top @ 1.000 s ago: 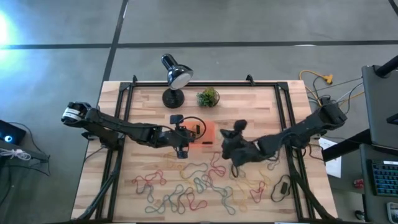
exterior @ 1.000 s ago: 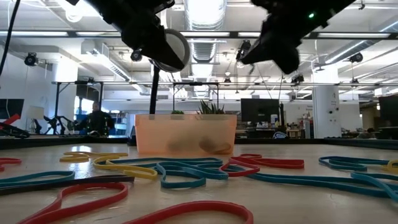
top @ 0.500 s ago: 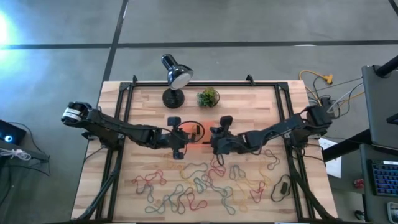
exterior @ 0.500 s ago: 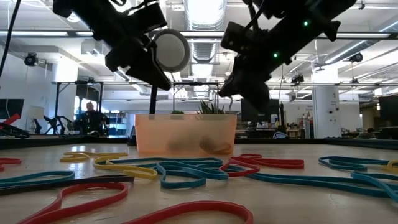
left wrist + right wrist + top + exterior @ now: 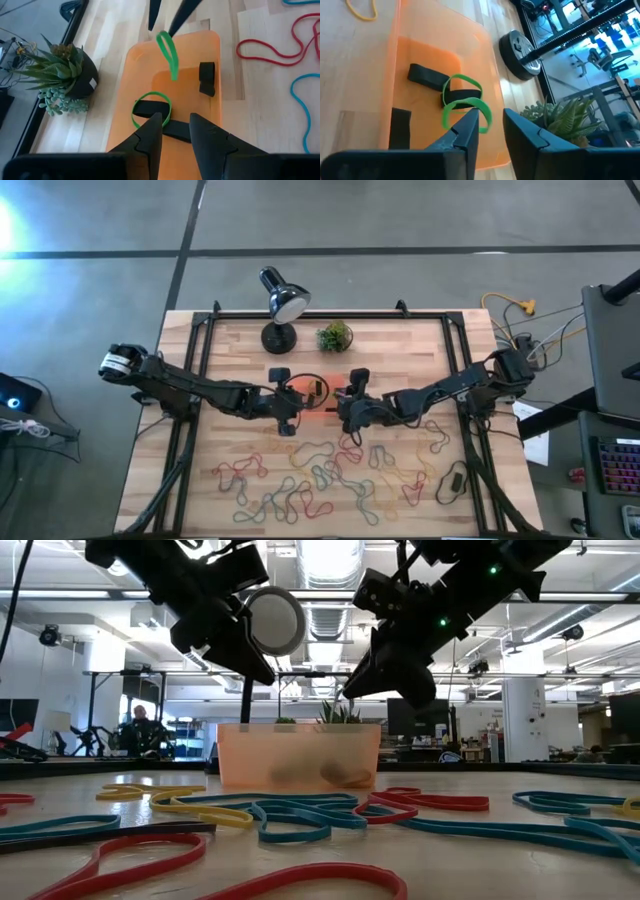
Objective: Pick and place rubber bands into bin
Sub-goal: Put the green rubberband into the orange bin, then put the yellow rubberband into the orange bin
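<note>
Both arms reach in over the middle of the table and meet above the bin, the orange-red tray that sits just near of the small potted plant and the black desk lamp. The right gripper hangs over the bin's right side with its fingers parted; a green rubber band is seen at its fingertips above the tray, and the left wrist view shows that same green loop dangling from those tips, so the fingers are apart with the band just at them, and whether it is gripped or loose cannot be told. The left gripper hovers over the bin's left side, its two fingers a little apart and empty. Inside the bin lie a second green band and several black bands. In the low view both arms hang dark above the tray, well clear of the tabletop. The rest of the rubber bands lie scattered in a tangle of red, teal, yellow and black across the near half of the table, well apart from both grippers. A black cable rests near the table's near right corner.
</note>
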Controlling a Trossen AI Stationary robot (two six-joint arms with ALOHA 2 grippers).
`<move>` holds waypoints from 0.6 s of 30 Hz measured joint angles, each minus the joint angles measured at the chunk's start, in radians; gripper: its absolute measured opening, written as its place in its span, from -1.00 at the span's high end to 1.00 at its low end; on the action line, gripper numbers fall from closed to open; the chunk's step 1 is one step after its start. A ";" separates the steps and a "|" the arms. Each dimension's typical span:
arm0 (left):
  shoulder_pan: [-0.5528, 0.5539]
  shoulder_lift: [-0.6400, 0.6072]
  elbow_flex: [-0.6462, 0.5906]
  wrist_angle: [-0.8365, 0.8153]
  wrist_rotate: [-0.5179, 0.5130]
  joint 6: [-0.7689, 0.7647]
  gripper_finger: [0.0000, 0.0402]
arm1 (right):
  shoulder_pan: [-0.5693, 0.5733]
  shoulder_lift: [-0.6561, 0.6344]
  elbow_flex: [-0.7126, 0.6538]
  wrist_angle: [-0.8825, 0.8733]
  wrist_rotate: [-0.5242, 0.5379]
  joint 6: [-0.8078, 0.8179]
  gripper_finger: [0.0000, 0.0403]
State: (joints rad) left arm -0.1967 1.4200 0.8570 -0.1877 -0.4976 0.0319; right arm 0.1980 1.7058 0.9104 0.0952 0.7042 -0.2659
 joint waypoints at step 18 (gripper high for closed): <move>-0.002 0.000 0.001 -0.011 0.001 0.000 0.58 | -0.013 -0.084 0.001 -0.013 -0.163 0.058 0.60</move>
State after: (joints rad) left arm -0.1986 1.4200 0.8577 -0.1989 -0.4969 0.0315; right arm 0.1853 1.6214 0.9115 0.0824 0.5416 -0.2080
